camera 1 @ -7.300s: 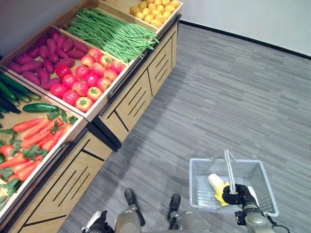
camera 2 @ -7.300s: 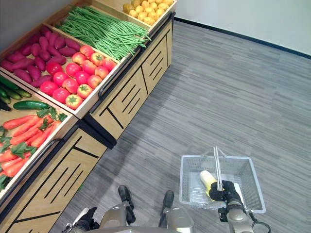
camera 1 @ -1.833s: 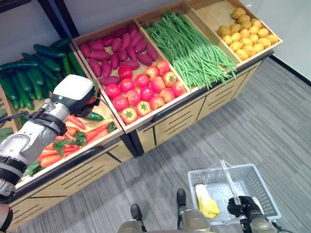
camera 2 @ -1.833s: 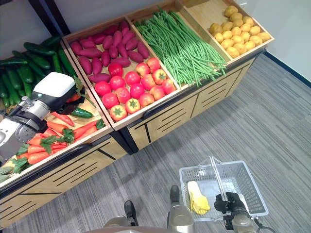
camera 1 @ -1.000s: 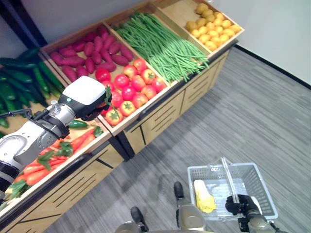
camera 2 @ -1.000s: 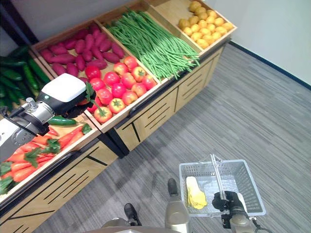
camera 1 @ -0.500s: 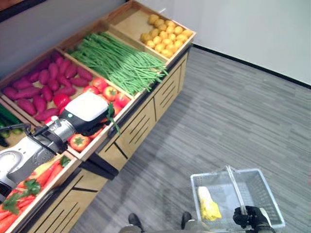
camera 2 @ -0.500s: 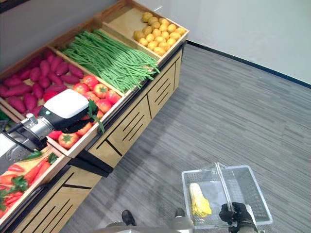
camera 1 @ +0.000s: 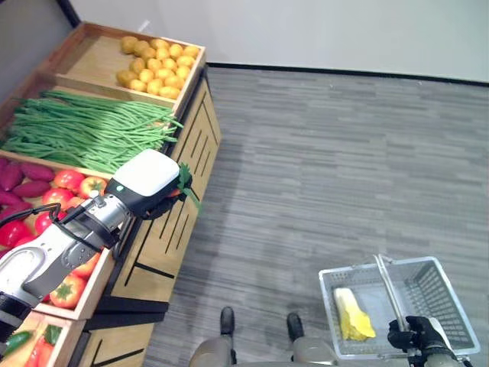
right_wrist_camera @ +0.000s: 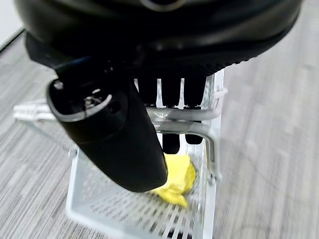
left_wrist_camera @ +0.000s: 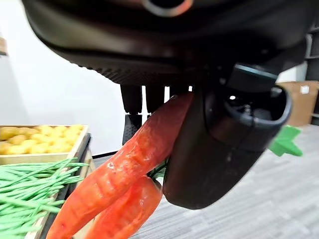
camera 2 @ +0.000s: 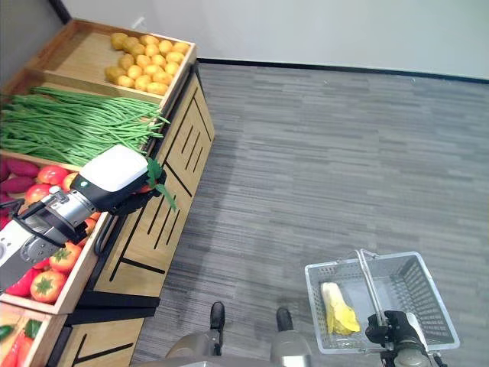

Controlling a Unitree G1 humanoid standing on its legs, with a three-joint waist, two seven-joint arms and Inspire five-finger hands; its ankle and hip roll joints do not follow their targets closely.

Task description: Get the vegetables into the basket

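Note:
My left hand point(camera 1: 150, 180) hangs over the front edge of the vegetable stand, shut on two orange carrots point(left_wrist_camera: 127, 167). Their green leaves point(camera 1: 186, 179) stick out past the fingers. Low at the right, my right hand point(camera 1: 416, 334) is shut on the handle point(right_wrist_camera: 185, 117) of a pale grey plastic basket point(camera 1: 452, 304) held just above the floor. A white and yellow leafy cabbage lies in the basket's left half and shows past the fingers. The carrots are well left of the basket and higher.
A wooden stand runs along the left with bins of yellow potatoes point(camera 1: 157, 65), green beans point(camera 1: 80, 130), tomatoes point(camera 1: 70, 189) and purple sweet potatoes point(camera 1: 17, 180). Grey plank floor point(camera 1: 328, 153) spreads between stand and basket.
The camera has swung right along the stand. My left hand lifted the carrots from their bin and carried them across the tomatoes to the stand's front edge. The basket stays in my right hand.

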